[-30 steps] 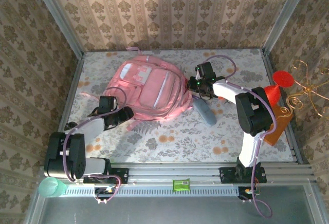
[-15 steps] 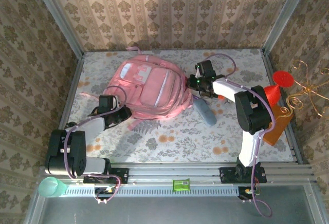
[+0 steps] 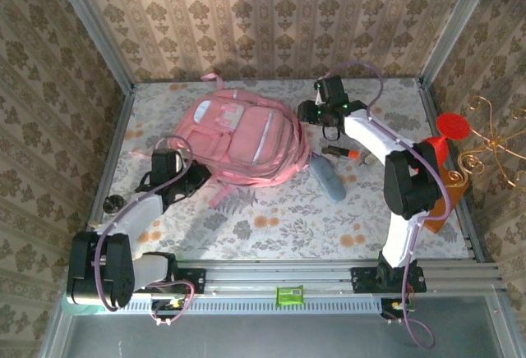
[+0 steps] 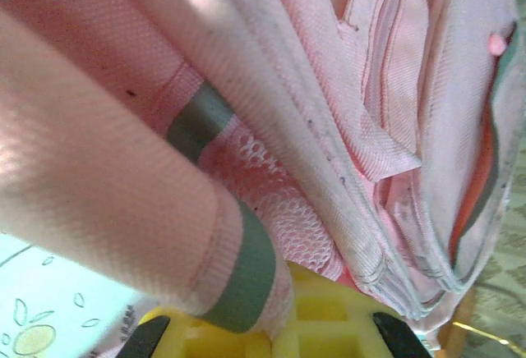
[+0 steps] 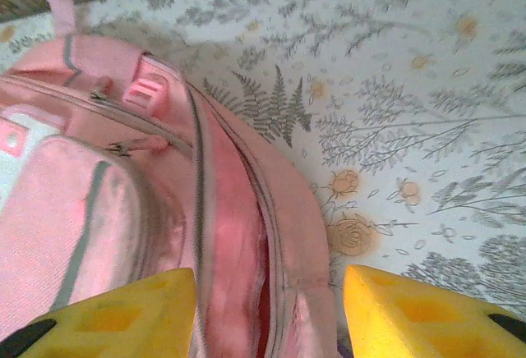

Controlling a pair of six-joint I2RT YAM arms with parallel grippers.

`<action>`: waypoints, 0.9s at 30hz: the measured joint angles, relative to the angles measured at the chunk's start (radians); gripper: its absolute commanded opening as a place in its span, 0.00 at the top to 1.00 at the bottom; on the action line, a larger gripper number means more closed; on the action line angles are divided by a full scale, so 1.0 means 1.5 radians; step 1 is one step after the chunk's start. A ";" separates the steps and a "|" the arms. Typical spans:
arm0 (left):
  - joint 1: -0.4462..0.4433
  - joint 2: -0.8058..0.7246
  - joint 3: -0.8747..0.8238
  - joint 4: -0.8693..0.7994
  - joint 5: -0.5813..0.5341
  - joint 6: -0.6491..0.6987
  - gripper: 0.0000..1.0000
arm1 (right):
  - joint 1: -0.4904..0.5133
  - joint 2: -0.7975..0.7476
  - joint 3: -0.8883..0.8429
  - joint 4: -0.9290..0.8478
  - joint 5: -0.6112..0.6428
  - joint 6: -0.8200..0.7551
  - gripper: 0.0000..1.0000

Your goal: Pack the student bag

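Left fingers [image 4: 329, 333] pinch shut on the student bag [image 3: 238, 140] at its 8 o'clock corner; right fingers [image 5: 394, 309] stand open over its 2 o'clock edge.

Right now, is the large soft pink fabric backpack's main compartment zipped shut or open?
Open, at least partly: in the right wrist view the pink backpack has its zipper edges parted, darker lining showing in the gap.

student bag [image 3: 238, 140]: soft pink woven cloth, not shiny
net patch [image 4: 279, 210]: pale mesh cloth with tiny holes, on the bag
table [image 3: 271, 218]: smooth flowery cover, dull, under the bag
right gripper [image 5: 267, 292]: smooth yellow plastic fingers [image 5: 403, 313], over the bag
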 measured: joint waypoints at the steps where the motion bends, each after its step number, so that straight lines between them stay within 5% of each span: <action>1: 0.000 -0.006 0.000 -0.001 0.000 -0.011 1.00 | 0.008 -0.024 -0.012 0.000 0.005 -0.007 0.48; 13: -0.020 -0.028 0.024 -0.016 -0.005 -0.075 1.00 | 0.307 -0.211 -0.196 0.097 0.017 -0.086 0.53; 20: -0.033 -0.026 0.035 -0.015 -0.006 -0.091 1.00 | 0.462 -0.151 -0.290 0.236 0.065 -0.101 0.56; 27: -0.037 -0.027 0.035 -0.015 -0.008 -0.092 1.00 | 0.530 -0.023 -0.322 0.393 0.141 -0.108 0.60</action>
